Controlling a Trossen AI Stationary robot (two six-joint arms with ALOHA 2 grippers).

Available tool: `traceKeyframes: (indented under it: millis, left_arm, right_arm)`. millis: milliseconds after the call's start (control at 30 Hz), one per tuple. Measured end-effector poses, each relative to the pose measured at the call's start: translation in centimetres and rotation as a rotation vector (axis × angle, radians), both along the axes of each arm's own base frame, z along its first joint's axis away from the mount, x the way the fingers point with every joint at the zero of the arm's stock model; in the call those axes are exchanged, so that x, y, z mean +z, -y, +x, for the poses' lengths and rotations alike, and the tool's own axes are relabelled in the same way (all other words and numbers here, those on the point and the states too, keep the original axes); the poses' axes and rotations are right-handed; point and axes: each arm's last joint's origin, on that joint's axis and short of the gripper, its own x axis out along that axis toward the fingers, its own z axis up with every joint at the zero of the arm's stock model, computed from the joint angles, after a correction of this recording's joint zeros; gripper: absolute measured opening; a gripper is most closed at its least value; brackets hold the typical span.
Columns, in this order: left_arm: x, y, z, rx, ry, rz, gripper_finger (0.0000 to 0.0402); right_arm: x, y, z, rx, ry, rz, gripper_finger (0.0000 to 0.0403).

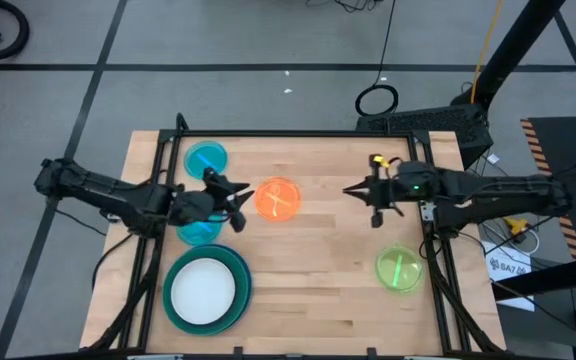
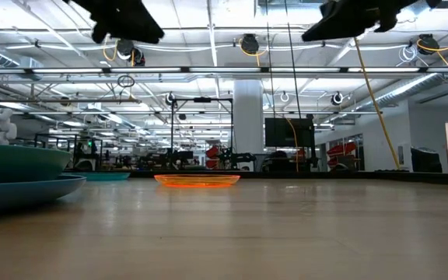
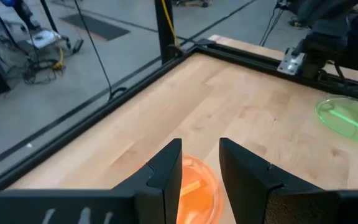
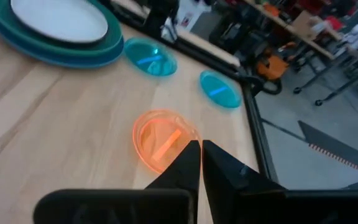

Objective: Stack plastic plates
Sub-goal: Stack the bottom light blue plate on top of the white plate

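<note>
The orange plate lies flat at the table's middle, also seen in the low view. My left gripper hovers open just left of it, and its fingers frame part of the plate in its wrist view. My right gripper is shut and hovers right of the plate. Both grippers are high above the table in the low view. Near the front left, the white plate rests on the teal and blue plates. Two cyan plates and the lime green plate lie singly.
A black frame rail runs along the table's far edge and down both sides. Bare wood lies between the orange plate and the lime green plate. The plate stack rises at the near left in the low view.
</note>
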Motion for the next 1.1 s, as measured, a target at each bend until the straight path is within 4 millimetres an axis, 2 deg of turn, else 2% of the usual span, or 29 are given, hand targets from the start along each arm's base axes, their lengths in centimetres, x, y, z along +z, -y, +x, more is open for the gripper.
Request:
traceKeyframes:
  millis: [300, 567, 900, 1100]
  left_arm:
    - [-1.6, -2.7, 2.2, 0.012, -0.028, -0.090, 0.0113]
    - [-4.4, -5.0, 4.2, 0.055, -0.098, -0.200, 0.0113]
    - [-7.4, -8.3, 5.3, 0.102, -0.181, -0.328, 0.0113]
    - [-8.7, -9.7, 5.9, 0.056, -0.231, -0.306, 0.0113]
  right_arm:
    - [-1.0, 0.0, -4.2, -0.035, 0.080, 0.004, 0.0011]
    - [-1.2, -0.2, -6.9, -0.049, 0.186, 0.023, 0.0011]
    - [-1.0, -0.2, -7.5, -0.056, 0.218, 0.046, 0.0011]
    - [-1.0, -0.2, -7.5, -0.056, 0.217, 0.046, 0.0011]
